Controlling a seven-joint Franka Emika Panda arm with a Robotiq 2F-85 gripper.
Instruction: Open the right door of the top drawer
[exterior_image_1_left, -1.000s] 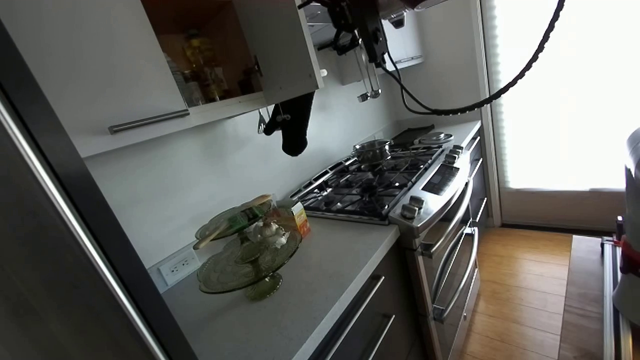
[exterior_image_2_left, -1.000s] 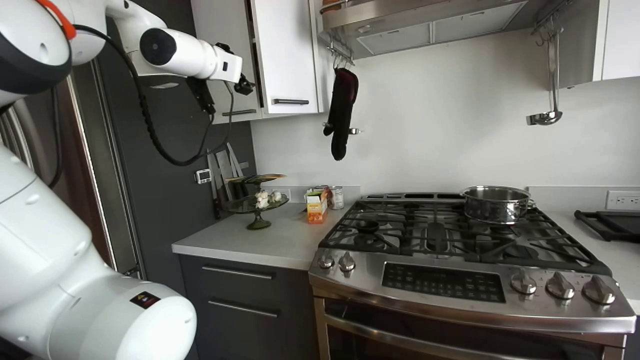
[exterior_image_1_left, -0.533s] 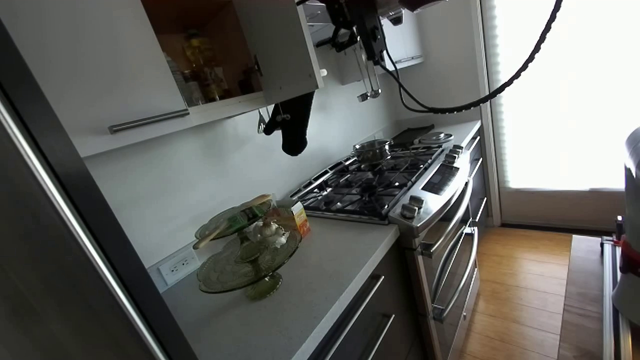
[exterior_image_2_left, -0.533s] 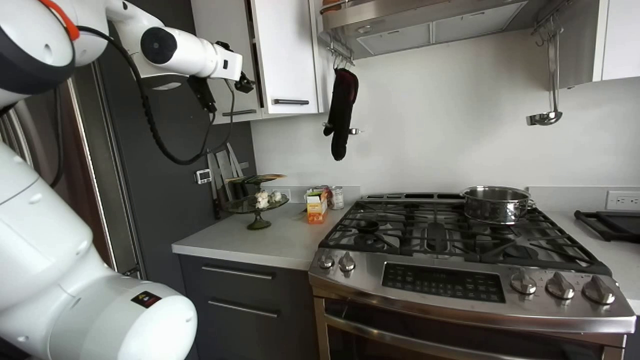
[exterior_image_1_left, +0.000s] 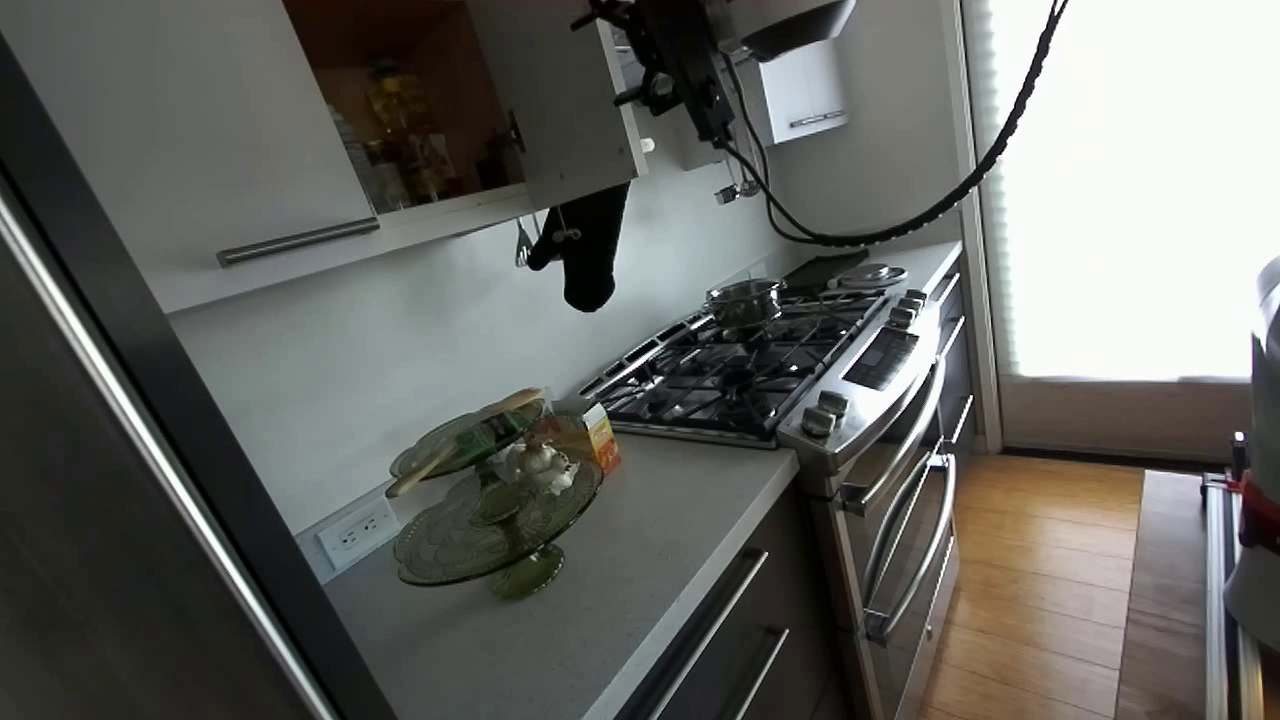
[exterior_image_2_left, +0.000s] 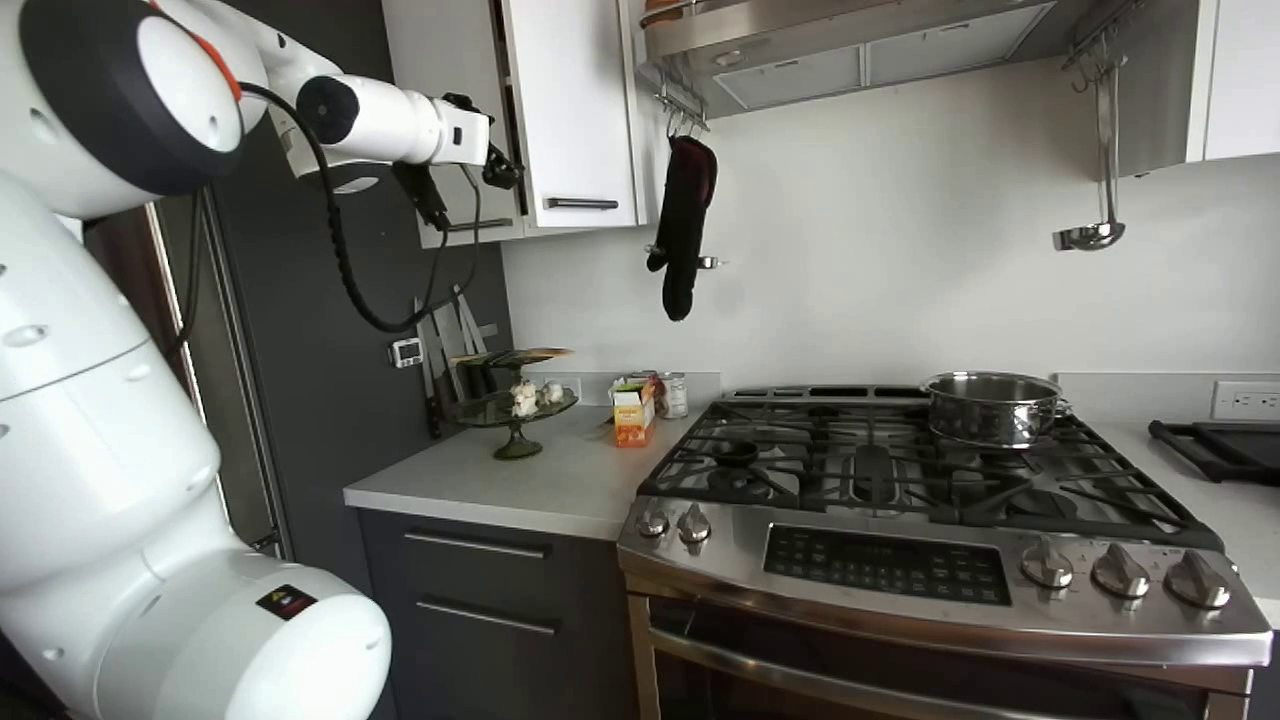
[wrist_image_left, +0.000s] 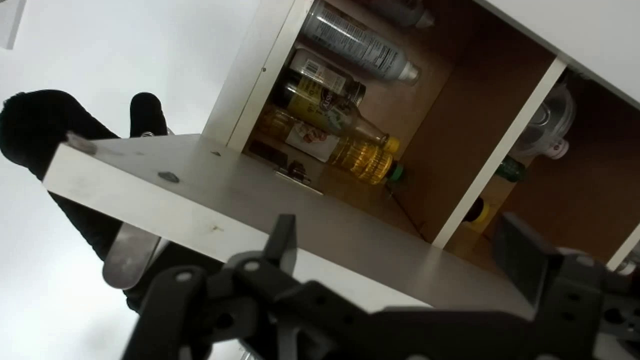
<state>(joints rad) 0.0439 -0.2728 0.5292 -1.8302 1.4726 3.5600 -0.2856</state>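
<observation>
The right door of the upper cabinet stands swung open, with its inner face in an exterior view (exterior_image_1_left: 560, 110) and its white front in an exterior view (exterior_image_2_left: 580, 110). Its bar handle (exterior_image_2_left: 582, 203) is at the lower front. The left door (exterior_image_1_left: 190, 130) is shut. The wrist view shows the open door's free edge (wrist_image_left: 150, 200) and inner face from the front, with bottles (wrist_image_left: 367, 160) on the shelf behind. My gripper (wrist_image_left: 400, 245) is open and empty near the door's edge. It also shows in both exterior views (exterior_image_1_left: 597, 61) (exterior_image_2_left: 502, 170). I cannot tell whether it touches the door.
A black mitt (exterior_image_2_left: 685, 220) and utensils hang under the steel hood (exterior_image_2_left: 850, 50), beside the cabinet. Below are the counter (exterior_image_2_left: 560, 480), a tiered glass stand (exterior_image_2_left: 516, 445), a box (exterior_image_2_left: 632, 420), and the stove with a pot (exterior_image_2_left: 990, 410). A dark tall panel (exterior_image_2_left: 320, 400) stands left.
My gripper and arm have moved left and slightly down in an exterior view, and right and slightly down in an exterior view, towards the open door. The doors have not moved.
</observation>
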